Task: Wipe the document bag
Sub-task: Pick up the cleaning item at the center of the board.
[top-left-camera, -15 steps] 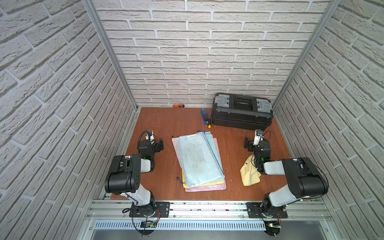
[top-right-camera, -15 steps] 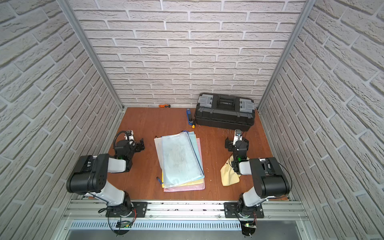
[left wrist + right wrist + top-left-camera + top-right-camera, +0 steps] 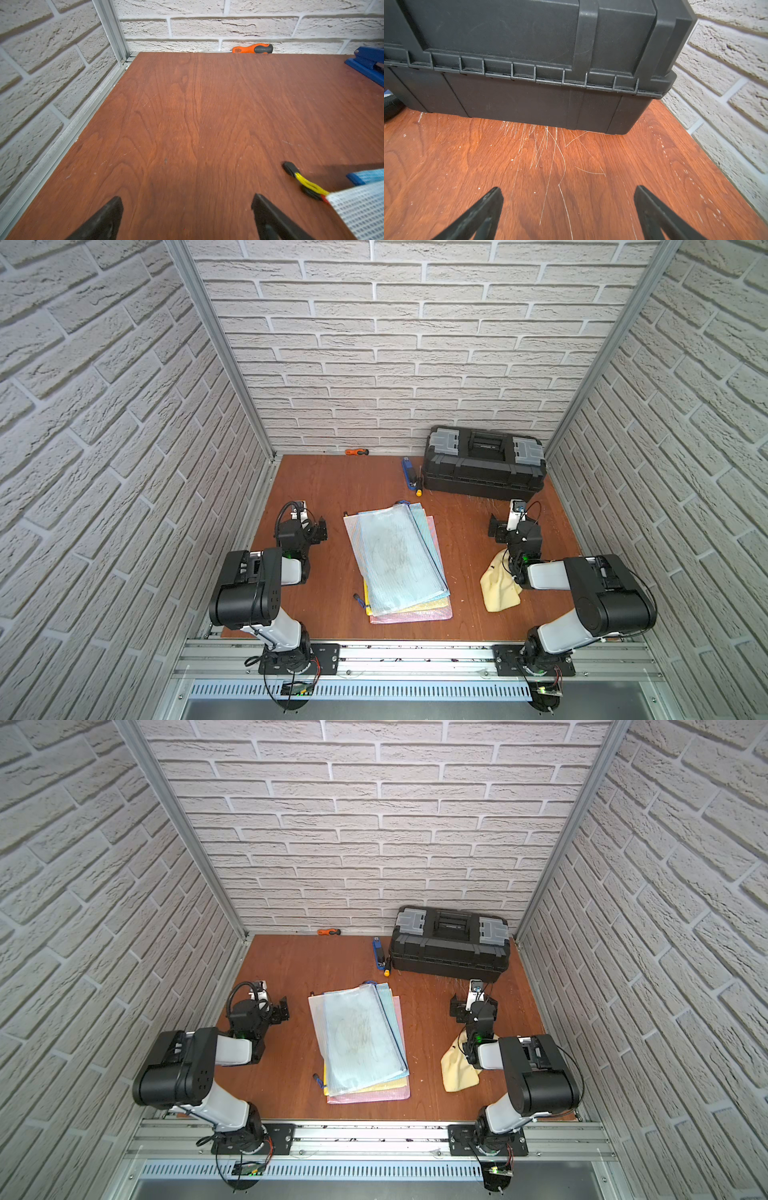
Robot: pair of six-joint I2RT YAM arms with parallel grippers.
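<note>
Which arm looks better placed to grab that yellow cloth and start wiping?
Probably the right: the yellow cloth lies just beside it, and the right claw is open and empty. The left claw sits to the left of the document bag.

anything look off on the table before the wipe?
Top document bag has dark scribbly smears across its middle; the stack under it is fanned askew. Pale scratches score the table in front of the toolbox. The yellow cloth lies crumpled, partly under the right arm. Nothing looks spilled.
</note>
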